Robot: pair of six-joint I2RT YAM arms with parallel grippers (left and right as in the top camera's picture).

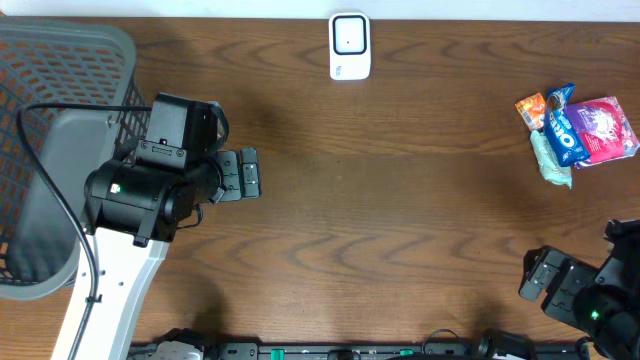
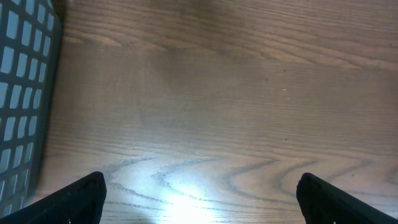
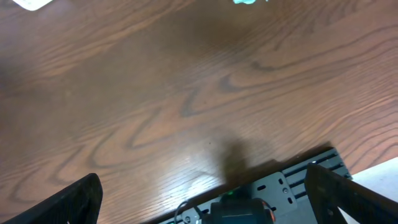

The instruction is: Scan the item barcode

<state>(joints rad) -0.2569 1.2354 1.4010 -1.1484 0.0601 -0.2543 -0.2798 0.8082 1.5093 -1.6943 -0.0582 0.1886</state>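
A white barcode scanner [image 1: 349, 45] stands at the table's far edge, centre. The items are a pile of snack packets [image 1: 580, 130] at the right: a blue packet, a pink one, an orange one and a pale green one. My left gripper [image 1: 250, 172] hovers over the left half of the table, open and empty, pointing right; in its wrist view the gripper [image 2: 199, 200] has only bare wood between its fingers [image 2: 74, 202]. My right gripper [image 1: 535, 275] hovers high at the front right, open and empty [image 3: 202, 202], well short of the packets.
A grey mesh basket [image 1: 60, 150] fills the left edge, close behind the left arm; its wall [image 2: 22, 93] shows in the left wrist view. A black rail [image 3: 280, 186] with cables runs along the table's front edge under the right gripper.
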